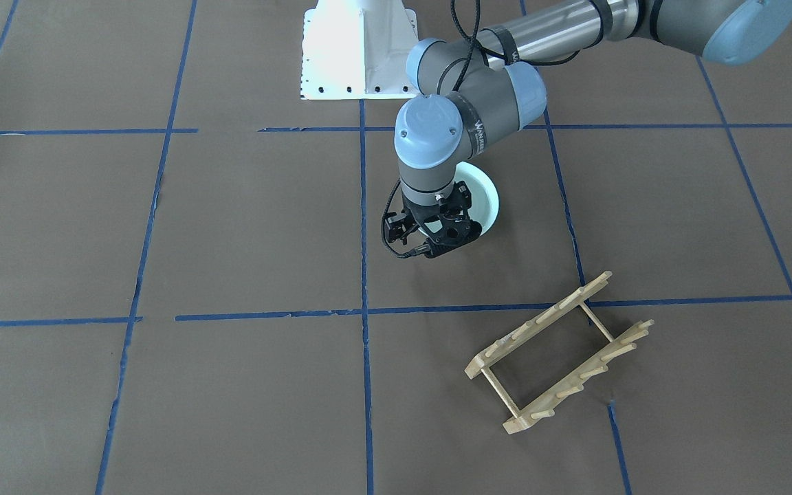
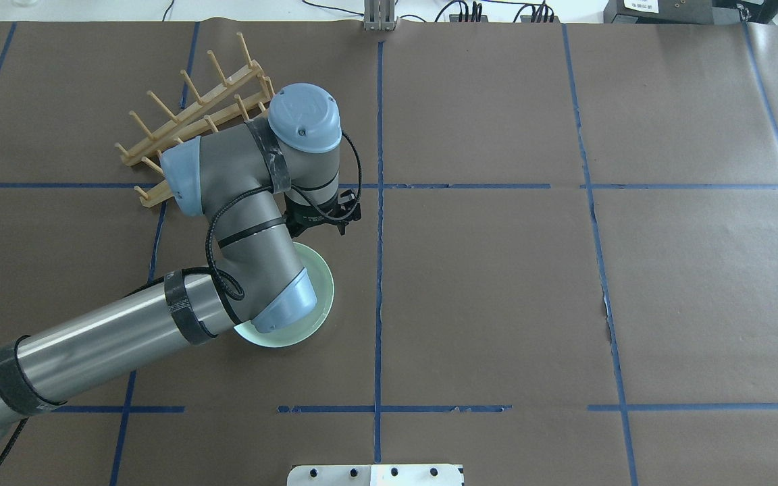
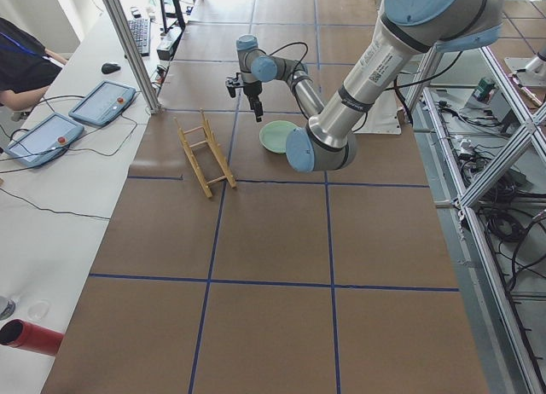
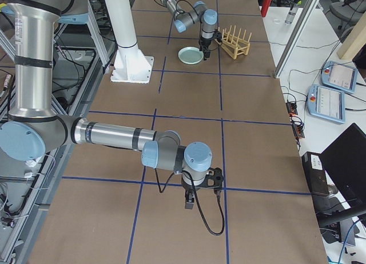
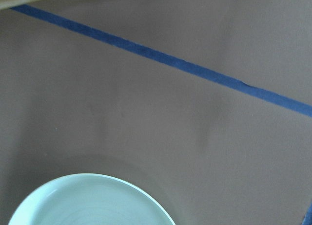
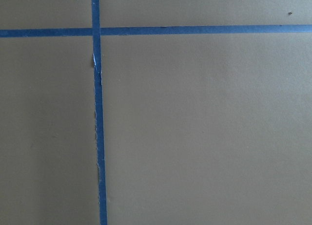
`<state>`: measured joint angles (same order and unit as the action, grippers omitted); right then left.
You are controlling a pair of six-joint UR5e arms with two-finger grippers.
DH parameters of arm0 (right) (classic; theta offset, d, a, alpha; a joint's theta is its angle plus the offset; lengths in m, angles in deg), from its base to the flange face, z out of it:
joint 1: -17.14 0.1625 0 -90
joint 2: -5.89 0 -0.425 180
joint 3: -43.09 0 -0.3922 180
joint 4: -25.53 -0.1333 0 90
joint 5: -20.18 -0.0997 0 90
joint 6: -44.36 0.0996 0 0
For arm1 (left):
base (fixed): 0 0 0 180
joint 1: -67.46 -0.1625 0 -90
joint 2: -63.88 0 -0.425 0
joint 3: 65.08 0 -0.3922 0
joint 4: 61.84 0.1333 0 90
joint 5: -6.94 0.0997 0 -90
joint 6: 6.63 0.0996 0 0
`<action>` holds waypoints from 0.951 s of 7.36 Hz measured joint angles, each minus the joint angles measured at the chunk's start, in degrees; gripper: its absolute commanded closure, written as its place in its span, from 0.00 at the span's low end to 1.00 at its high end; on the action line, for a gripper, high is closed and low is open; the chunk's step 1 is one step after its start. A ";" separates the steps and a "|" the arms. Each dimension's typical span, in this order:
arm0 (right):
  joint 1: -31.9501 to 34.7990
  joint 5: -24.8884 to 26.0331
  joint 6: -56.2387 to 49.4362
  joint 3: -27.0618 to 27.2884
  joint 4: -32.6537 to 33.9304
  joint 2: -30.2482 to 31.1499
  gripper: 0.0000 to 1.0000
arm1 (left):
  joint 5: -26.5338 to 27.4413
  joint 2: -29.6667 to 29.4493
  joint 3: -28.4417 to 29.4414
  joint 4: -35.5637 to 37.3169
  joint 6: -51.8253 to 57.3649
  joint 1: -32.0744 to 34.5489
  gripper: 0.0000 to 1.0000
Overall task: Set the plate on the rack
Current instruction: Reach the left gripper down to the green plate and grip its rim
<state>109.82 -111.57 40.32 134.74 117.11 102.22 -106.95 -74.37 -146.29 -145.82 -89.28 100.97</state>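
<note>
While the left gripper (image 1: pixel 437 239) is hanging with its fingers pointing down over the edge of the plate (image 1: pixel 489 199) that faces away from the robot's base, the plate itself is lying flat on the brown-papered table (image 1: pixel 231 227). The arm's wrist and forearm are covering much of the plate from overhead and from the front. The gripper's black body is blocking the fingertips in the front view, and they are not showing in the left wrist view. I therefore cannot tell how far the fingers are parted, but they are above the rim, not touching it. They seem to be holding nothing, since the plate is resting level on the paper. The left wrist camera is looking at the plate's pale green rim low in its view, with a blue tape line (image 5: pixel 161 57) running slantwise across the paper beyond it.

The rack (image 1: pixel 537 326) is standing on the table with its pegs up. It is apart from the plate, farther from the robot's base and toward the robot's left.

The right gripper (image 4: pixel 191 201) is hanging low over the table, well apart from the plate and rack. Only the side view is showing it, so I cannot tell whether it is open. Its wrist camera is seeing only brown paper and two crossing tape lines.
</note>
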 measured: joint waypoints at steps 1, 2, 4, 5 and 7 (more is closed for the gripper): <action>0.02 0.00 0.00 0.00 0.00 0.00 0.00 | 0.38 -0.01 0.69 -0.95 -0.51 -1.17 0.01; 0.01 0.00 0.00 0.00 0.00 0.00 0.00 | 0.53 0.01 0.89 -1.33 -0.93 -2.02 0.14; 0.00 0.00 0.00 0.02 0.00 0.00 0.00 | 0.59 0.19 0.69 -1.51 -1.10 -2.90 0.45; -0.01 0.00 0.00 0.02 0.00 0.00 0.00 | 0.60 0.22 0.50 -1.53 -1.08 -3.00 0.59; 0.01 0.00 0.00 0.00 0.00 0.00 0.00 | 0.60 0.37 0.39 -1.56 -1.05 -3.01 0.67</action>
<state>109.83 -111.57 40.31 134.74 117.11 102.22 -106.35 -74.00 -145.91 -147.38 -90.33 97.95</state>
